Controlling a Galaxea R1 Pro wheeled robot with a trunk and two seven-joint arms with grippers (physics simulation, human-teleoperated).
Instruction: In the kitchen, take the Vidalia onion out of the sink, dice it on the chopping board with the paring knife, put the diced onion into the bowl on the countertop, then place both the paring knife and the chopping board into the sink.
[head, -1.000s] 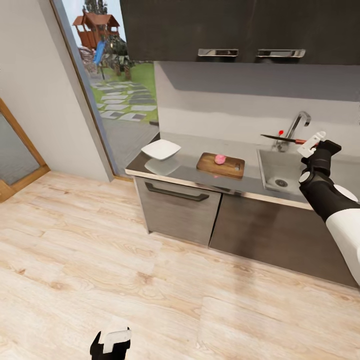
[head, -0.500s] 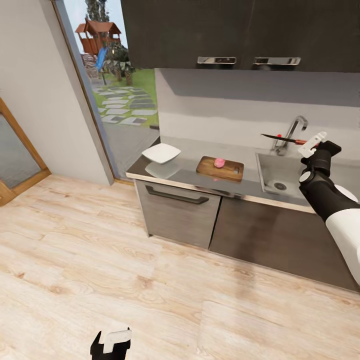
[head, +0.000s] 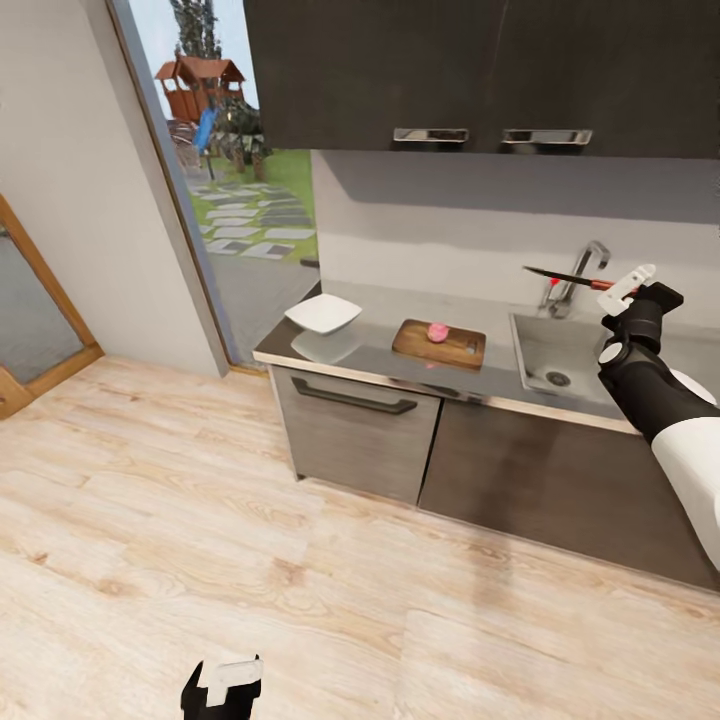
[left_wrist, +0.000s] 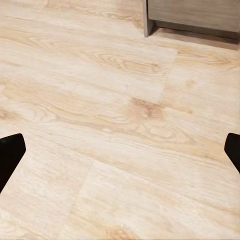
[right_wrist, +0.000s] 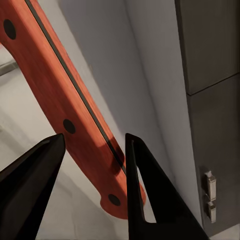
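Torso tilted up a little since a second ago: right pincer (head: 622, 287) still clamps paring knife (head: 565, 277), onion (head: 438, 332) at 12 to 1 o'clock undiced, left pincer (head: 226, 678) open.

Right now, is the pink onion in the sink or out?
Out. The onion sits on the chopping board, beside the sink.
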